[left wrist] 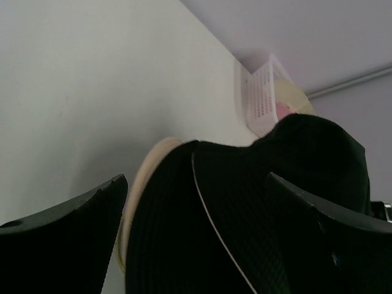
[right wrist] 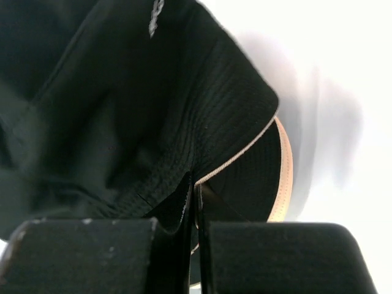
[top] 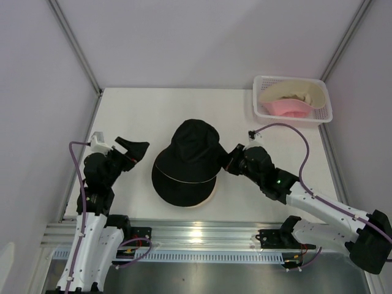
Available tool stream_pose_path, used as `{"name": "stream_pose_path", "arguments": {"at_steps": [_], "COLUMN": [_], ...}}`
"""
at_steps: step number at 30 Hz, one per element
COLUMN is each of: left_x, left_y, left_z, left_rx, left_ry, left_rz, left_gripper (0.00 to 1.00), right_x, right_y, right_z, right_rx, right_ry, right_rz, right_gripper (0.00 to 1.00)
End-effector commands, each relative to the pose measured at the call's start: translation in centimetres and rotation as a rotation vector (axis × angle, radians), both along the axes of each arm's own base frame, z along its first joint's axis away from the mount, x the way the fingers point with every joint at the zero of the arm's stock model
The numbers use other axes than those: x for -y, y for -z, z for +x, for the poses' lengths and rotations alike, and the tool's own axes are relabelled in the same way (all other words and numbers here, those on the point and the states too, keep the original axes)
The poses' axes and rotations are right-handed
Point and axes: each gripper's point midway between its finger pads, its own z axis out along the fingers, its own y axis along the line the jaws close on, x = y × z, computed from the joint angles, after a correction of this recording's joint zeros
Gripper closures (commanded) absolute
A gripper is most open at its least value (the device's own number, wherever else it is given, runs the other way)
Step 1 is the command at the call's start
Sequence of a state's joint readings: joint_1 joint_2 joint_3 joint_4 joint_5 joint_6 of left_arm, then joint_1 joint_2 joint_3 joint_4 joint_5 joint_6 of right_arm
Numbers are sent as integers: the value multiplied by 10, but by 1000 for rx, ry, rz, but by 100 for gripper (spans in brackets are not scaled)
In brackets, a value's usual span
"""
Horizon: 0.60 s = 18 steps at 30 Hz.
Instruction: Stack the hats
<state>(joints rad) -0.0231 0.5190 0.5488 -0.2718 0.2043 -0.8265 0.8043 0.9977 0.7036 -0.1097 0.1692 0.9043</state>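
A black hat [top: 195, 150] with pale brim trim lies on a second black hat [top: 180, 191], which lies on a tan hat whose rim [top: 206, 200] shows at the stack's near right. My right gripper [top: 228, 160] is shut on the top black hat's brim [right wrist: 122, 92]; the wrist view shows the jaws [right wrist: 195, 202] pinching the trim, with the tan rim [right wrist: 283, 177] behind. My left gripper [top: 138, 150] is open and empty just left of the stack, its fingers [left wrist: 61, 239] framing the black hats [left wrist: 245, 202]. A pink hat [top: 283, 108] lies in the basket.
A white lattice basket [top: 260, 98] stands at the back right corner, also in the left wrist view [left wrist: 260, 98]; a cream piece of fabric [top: 294, 92] lies in it with the pink hat. Grey walls enclose the white table on three sides.
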Motion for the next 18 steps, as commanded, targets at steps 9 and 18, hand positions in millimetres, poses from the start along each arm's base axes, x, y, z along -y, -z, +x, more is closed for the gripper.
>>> {"name": "stream_pose_path", "arguments": {"at_steps": [9,18], "left_x": [42,42], "left_y": [-3,23], "left_z": [-46,-58], "left_rx": [-83,-184], "left_ry": [168,144], "left_rz": [-207,-228], "left_gripper": [2,3], "right_x": [-27,-30], "right_y": [-22,-23], "right_z": [-14,-23], "right_rx": [147,193], "right_ry": [-33,-20], "right_rz": [84,79], "right_gripper": [100,100]}}
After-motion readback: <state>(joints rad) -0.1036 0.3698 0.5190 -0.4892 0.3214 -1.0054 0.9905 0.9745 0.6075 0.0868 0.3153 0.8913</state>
